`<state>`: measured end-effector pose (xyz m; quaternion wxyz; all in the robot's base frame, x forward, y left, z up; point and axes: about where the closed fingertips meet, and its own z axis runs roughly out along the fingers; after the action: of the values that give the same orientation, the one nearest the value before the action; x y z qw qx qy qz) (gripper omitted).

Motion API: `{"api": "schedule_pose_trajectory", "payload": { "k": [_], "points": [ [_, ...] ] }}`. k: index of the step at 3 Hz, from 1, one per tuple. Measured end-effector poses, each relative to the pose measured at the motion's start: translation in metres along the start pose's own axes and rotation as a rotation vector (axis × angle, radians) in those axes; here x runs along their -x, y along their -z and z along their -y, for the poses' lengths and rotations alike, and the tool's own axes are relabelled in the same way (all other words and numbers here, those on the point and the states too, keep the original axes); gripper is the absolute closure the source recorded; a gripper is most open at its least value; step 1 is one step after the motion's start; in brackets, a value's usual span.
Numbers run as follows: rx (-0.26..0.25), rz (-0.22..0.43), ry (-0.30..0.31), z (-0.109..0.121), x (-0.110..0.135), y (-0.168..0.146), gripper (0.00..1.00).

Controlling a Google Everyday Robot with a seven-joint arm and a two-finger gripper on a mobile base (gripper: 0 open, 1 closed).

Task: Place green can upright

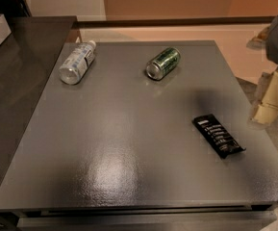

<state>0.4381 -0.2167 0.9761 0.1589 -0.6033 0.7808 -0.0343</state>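
Observation:
The green can (163, 63) lies on its side on the grey table (129, 143), toward the far middle, with a silver end facing the front left. My gripper (265, 110) is at the right edge of the view, beyond the table's right side and well away from the can. It holds nothing that I can see.
A clear plastic bottle (77, 62) with a white cap lies on its side at the far left of the table. A black snack bar (219, 136) lies near the right edge. A darker counter (13, 66) adjoins the table on the left.

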Motion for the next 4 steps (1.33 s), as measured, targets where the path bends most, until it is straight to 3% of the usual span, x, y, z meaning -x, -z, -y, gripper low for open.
{"api": "schedule_pose_trajectory", "payload": {
  "k": [1,2,4],
  "points": [
    [0.0,0.005,-0.006,0.003,0.002,0.001,0.0],
    [-0.028,-0.008,0.048,0.016,0.02,-0.003,0.0],
    [-0.085,-0.068,0.275,0.071,0.075,-0.035,0.0]
  ]
}}
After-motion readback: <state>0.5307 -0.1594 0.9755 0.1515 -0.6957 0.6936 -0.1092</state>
